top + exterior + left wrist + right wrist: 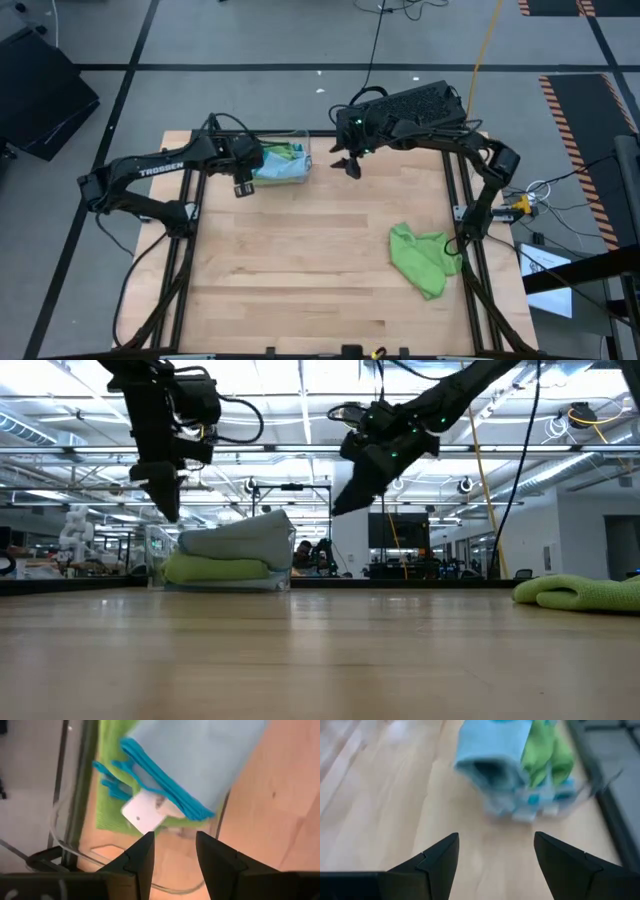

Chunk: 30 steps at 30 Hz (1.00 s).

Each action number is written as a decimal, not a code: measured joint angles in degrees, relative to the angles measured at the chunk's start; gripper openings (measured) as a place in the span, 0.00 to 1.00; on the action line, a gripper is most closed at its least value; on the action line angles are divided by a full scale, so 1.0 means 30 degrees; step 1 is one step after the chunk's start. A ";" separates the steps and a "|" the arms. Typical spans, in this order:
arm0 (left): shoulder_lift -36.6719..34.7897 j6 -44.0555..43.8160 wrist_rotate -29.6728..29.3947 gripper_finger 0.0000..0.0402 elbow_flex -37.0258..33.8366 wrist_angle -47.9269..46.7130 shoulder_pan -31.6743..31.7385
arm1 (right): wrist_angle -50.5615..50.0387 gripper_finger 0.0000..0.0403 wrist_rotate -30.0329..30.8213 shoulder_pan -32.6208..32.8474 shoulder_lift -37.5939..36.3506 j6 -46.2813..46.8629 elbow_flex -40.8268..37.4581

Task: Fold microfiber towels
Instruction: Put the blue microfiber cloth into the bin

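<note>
A crumpled lime green towel (422, 257) (585, 592) lies on the wooden table near its right edge. At the far left a clear tray (303, 137) holds a folded light blue towel (200, 760) (492, 755) lying on a folded green one (215, 570); a white tag (142, 815) shows at the blue one's edge. My left gripper (242, 188) (175, 850) hangs open just above the tray's near left corner, nothing between its fingers. My right gripper (350, 168) (495, 855) stands open in the air to the right of the tray, pointing toward it.
Bare wooden tabletop (300, 260) spreads across the middle and the near side. A black device with cables (415, 105) sits at the far right, behind my right arm. Dark frame rails (465, 200) run along the table's left and right edges.
</note>
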 joint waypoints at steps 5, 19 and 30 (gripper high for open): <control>-0.1142 -0.1323 0.0493 0.37 0.0004 0.1562 -0.0089 | -0.0568 0.62 0.0062 0.0563 -0.2283 0.0677 -0.2568; 0.1940 -0.0934 0.2790 0.38 0.0029 0.9697 -0.2367 | 0.8738 0.62 0.5046 0.4175 -1.0763 0.5038 -1.3088; 0.3878 -0.0090 -0.0951 0.68 0.0039 1.2204 -0.4455 | 0.9678 0.62 0.6023 0.4794 -1.2536 0.5311 -1.5142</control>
